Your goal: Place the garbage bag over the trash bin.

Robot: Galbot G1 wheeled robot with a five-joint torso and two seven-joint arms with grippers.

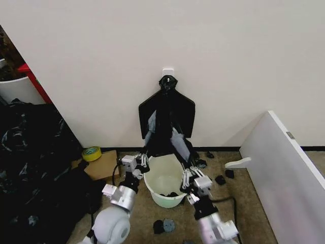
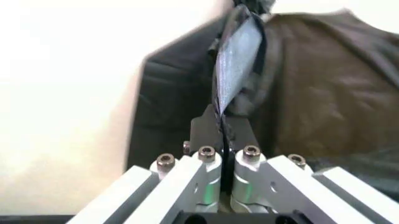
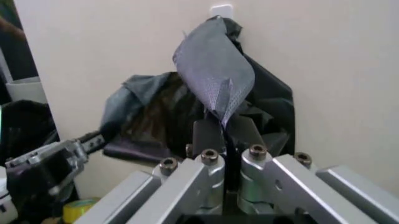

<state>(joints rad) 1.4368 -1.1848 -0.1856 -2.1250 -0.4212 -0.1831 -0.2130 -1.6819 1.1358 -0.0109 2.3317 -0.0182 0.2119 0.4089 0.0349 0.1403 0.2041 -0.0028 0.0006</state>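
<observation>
Fingers [image 2: 219,135] both pinch garbage bag [image 1: 163,133], stretched vertical.

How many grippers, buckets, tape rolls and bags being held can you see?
Grippers: 2, the left gripper and the right gripper
Buckets: 1, the trash bin
Tape rolls: 1, the yellow tape roll
Held bags: 1, the garbage bag
Total: 5

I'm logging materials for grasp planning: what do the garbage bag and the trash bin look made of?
The garbage bag: thin black plastic film, glossy; it creases and shows grey sheen where the left gripper and right gripper pinch it. The trash bin: probably rigid moulded plastic, cream-white, smooth, with a rolled rim that holds its round shape.
</observation>
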